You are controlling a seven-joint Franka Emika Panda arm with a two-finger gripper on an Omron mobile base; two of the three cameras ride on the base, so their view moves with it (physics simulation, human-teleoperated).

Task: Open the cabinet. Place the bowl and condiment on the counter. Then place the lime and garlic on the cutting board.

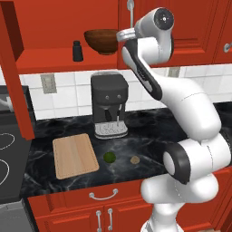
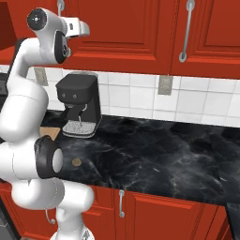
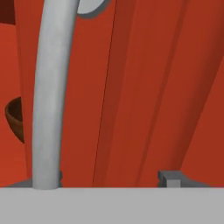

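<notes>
The cabinet (image 1: 190, 27) has its left door (image 1: 13, 68) swung open and its right door closed. On the shelf stand the dark brown bowl (image 1: 102, 41) and the small dark condiment (image 1: 77, 50). My gripper (image 1: 123, 35) is up at the lower end of the right door's silver handle (image 1: 131, 11), just right of the bowl. In the hand view the handle (image 3: 50, 96) runs close along the left finger, with the jaws wide apart and the bowl's rim (image 3: 15, 118) at the left edge. The lime (image 1: 109, 157) and garlic (image 1: 135, 159) lie on the counter (image 1: 149, 136), right of the cutting board (image 1: 75, 155).
A black coffee machine (image 1: 109, 105) stands against the tiled wall under the shelf, behind the board. A stove (image 1: 7, 158) adjoins the counter on the left. More closed red wall doors (image 2: 140, 23) continue to the right. Lower red cabinets run under the counter.
</notes>
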